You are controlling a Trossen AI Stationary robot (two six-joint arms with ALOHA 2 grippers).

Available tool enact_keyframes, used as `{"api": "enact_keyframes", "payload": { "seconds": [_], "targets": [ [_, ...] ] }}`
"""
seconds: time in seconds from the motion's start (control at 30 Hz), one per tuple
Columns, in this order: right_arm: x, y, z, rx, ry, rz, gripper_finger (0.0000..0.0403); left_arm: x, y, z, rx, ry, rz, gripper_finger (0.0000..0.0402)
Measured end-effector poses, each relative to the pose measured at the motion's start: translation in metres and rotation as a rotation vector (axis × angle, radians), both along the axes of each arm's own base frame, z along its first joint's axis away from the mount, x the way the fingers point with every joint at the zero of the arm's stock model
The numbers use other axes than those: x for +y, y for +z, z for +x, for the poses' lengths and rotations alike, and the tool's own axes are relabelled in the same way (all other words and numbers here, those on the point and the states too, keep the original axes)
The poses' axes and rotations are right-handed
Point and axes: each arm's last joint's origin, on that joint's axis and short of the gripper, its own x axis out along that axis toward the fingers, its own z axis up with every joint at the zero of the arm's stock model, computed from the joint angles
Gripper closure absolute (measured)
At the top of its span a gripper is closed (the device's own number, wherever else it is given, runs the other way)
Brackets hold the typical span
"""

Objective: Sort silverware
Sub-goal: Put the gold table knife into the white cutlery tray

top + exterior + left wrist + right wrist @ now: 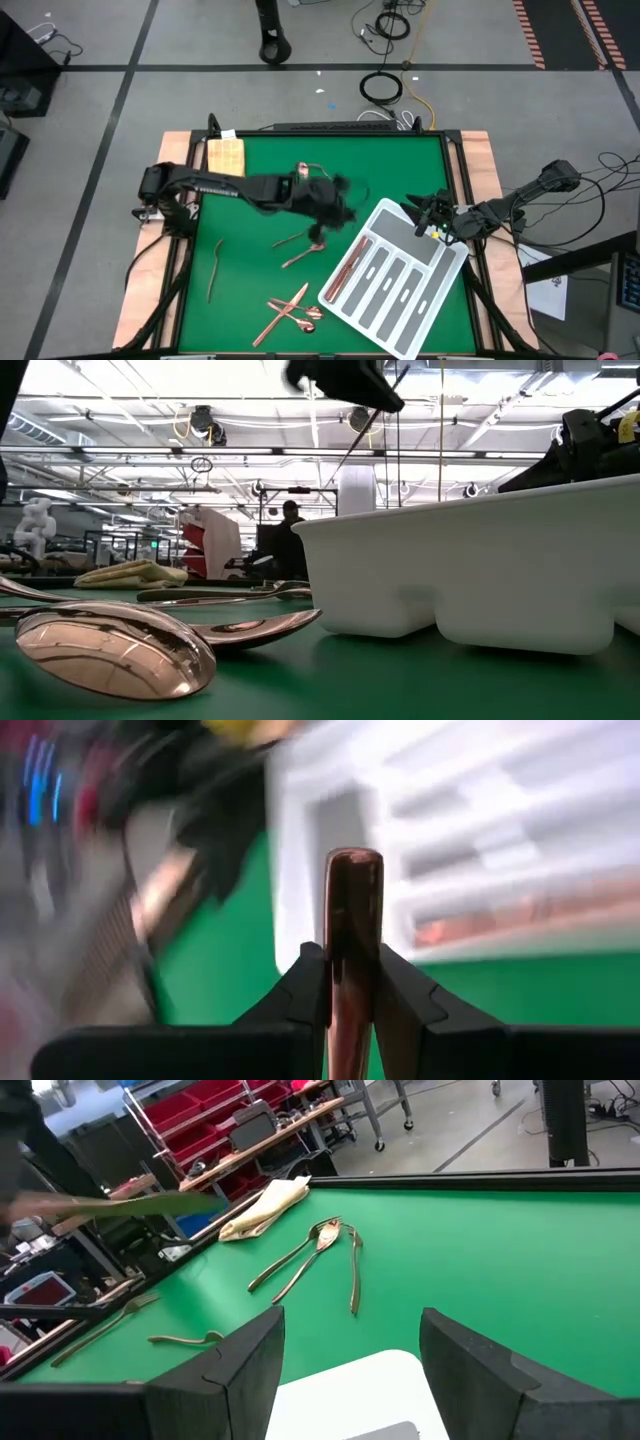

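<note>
My left gripper (pixel 338 205) hangs over the middle of the green table, just left of the white tray (pixel 432 297), shut on one copper piece of silverware (pixel 352 910). My right gripper (pixel 421 212) (pixel 350 1342) is open above the tray's far right corner and holds nothing. Copper pieces (pixel 349 266) lie in the tray's left slot. More silverware lies flat on the mat: two pieces (pixel 303 243) below the left gripper, one (pixel 214 268) to the left, a cluster (pixel 290 312) near the front edge. A spoon bowl (pixel 110 650) fills the low view's foreground. My left gripper pinches the copper piece by its slim handle (pixel 352 975) between the two fingers (pixel 302 985). The rounded handle end (pixel 353 865) sticks out past the fingertips. The piece is lifted clear of the table; its other end is hidden behind the gripper.
A folded yellow-tan cloth (pixel 226 155) lies at the table's far left corner. The tray (pixel 480 570) sits slantwise on the right half of the mat, and its tall white wall blocks the low view. Bare green mat lies between the scattered pieces and along the far edge.
</note>
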Motion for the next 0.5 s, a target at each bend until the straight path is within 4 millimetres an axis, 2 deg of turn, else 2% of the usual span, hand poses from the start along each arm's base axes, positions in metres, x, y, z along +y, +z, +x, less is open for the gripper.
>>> {"api": "enact_keyframes", "payload": {
  "seconds": [0.1,0.23,0.33,0.5],
  "targets": [
    [0.000,0.000,0.000,0.002,0.000,-0.001,0.0184,-0.018,-0.009,0.002,0.009,-0.276,0.283,0.0344],
    [0.000,0.000,0.000,0.001,0.000,0.001,0.0184,-0.039,-0.023,0.004,0.023,-0.538,0.544,0.0344],
    [0.000,0.000,0.000,-0.009,-0.004,0.019,0.0184,-0.056,-0.034,0.002,0.055,-0.676,0.631,0.0344],
    [0.000,-0.001,0.000,-0.016,-0.007,0.035,0.0184,-0.077,-0.062,0.001,0.145,-0.844,0.648,0.0344]
  ]
}}
